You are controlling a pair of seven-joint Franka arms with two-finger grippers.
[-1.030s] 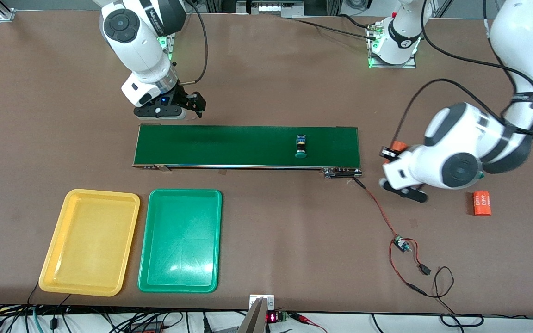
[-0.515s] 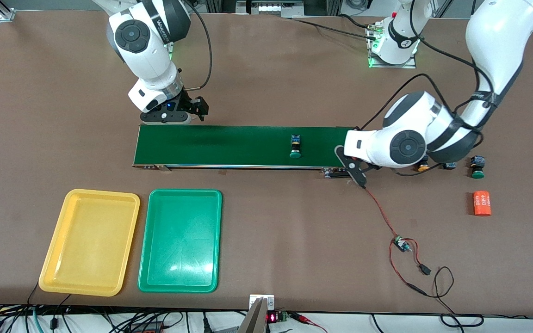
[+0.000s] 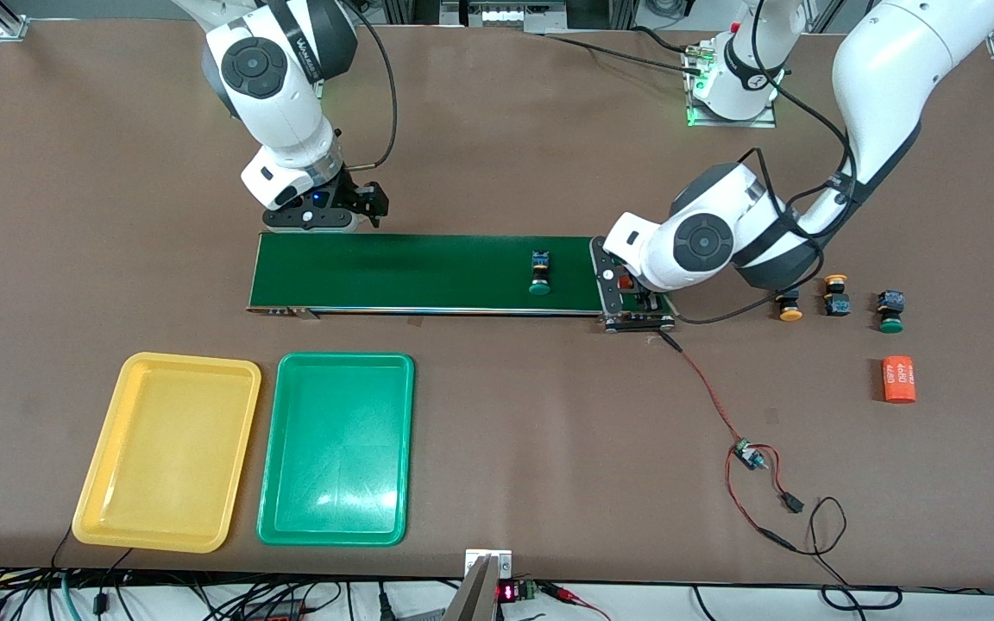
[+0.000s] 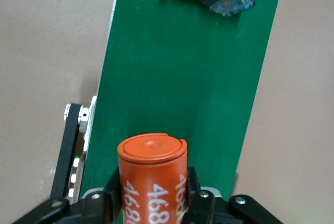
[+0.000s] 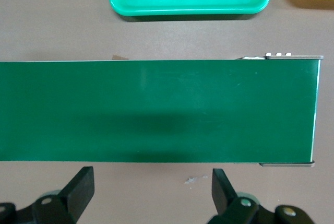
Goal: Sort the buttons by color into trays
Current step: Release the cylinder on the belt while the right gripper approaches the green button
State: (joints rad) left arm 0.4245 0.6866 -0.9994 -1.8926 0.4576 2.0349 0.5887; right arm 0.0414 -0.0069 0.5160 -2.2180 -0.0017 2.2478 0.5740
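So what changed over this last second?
The left gripper, shut on an orange cylinder, swung from the table's left-arm end to over the conveyor belt's end. The green button rode along the belt toward the right arm's end. The right gripper shifted slightly, open. Trays unchanged.

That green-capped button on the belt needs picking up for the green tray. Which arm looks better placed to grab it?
The right one, probably. The right gripper hangs open and empty at the conveyor belt's tray end. The left gripper is nearer the green-capped button but is shut on an orange cylinder.
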